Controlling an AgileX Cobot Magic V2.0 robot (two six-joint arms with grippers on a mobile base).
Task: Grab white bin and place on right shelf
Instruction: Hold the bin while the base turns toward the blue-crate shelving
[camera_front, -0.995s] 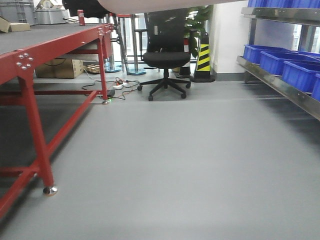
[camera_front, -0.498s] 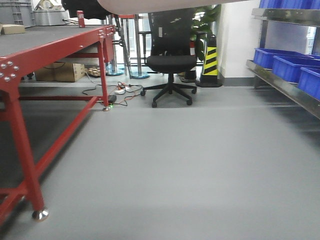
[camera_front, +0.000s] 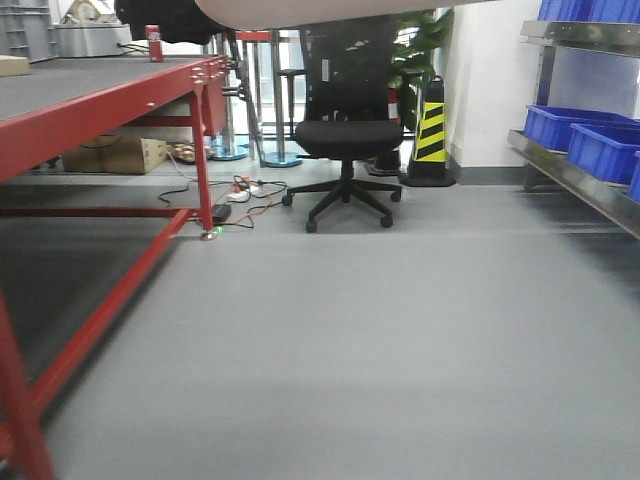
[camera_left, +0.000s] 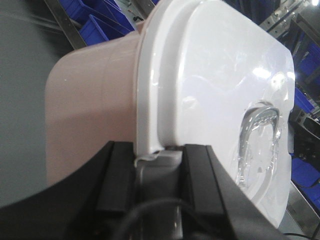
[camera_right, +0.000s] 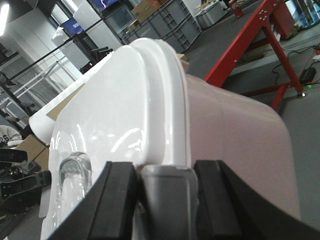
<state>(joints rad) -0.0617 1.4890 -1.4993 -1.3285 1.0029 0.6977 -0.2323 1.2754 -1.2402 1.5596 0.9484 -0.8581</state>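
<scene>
The left gripper (camera_left: 157, 162) and the right gripper (camera_right: 165, 192) each pinch the lid rim at opposite ends of the white bin (camera_left: 210, 90), which is held aloft. Ahead, grey floor (camera_front: 350, 330) lies open between the red worktop (camera_front: 100, 100) edge and the right shelf (camera_front: 585, 185) beam.

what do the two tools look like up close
Left tool: flat black rectangular fingers, grey body between, a thin black cable curving below. Right tool: matching black fingers around a rounded grey block. No markings visible.
</scene>
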